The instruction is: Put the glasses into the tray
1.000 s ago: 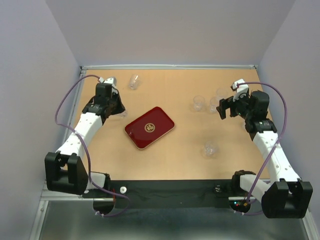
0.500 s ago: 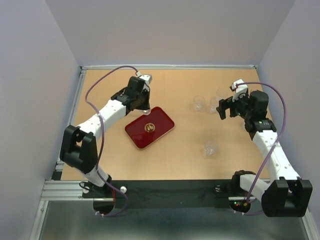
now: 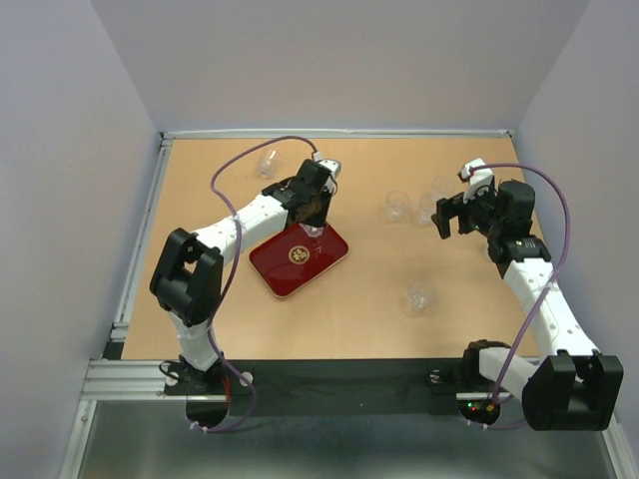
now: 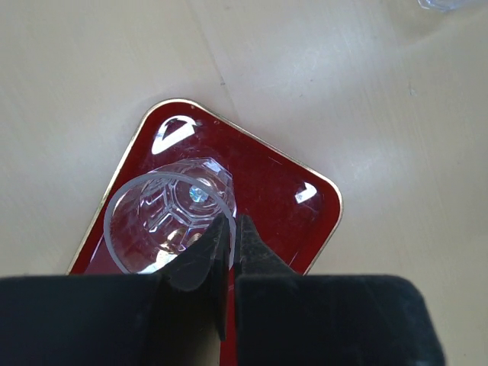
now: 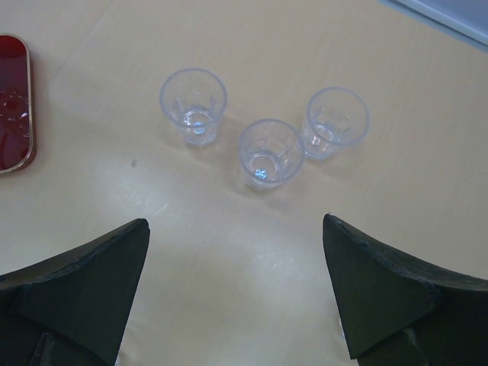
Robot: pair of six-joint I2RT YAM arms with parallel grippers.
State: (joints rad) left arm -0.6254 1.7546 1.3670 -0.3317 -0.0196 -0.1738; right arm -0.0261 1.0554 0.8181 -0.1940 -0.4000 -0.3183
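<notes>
The dark red tray (image 3: 285, 271) lies left of the table's middle. My left gripper (image 3: 316, 218) hangs over its far right end, shut on the rim of a clear glass (image 4: 164, 221), one finger inside the cup and one outside, above the tray (image 4: 282, 191). My right gripper (image 3: 449, 216) is open and empty at the right. Three upright glasses (image 5: 194, 103), (image 5: 269, 152), (image 5: 336, 120) stand ahead of its fingers (image 5: 91, 282). In the top view they are at the back right (image 3: 396, 207). Another glass (image 3: 420, 296) stands nearer, and one (image 3: 267, 163) at the back left.
The tray's end shows at the left edge of the right wrist view (image 5: 11, 99). Part of a glass (image 4: 450, 4) shows at the top right of the left wrist view. Grey walls enclose the table on three sides.
My left arm has swung from the back left corner to the right, carrying a glass over the tray's far end. The right arm has not moved.
</notes>
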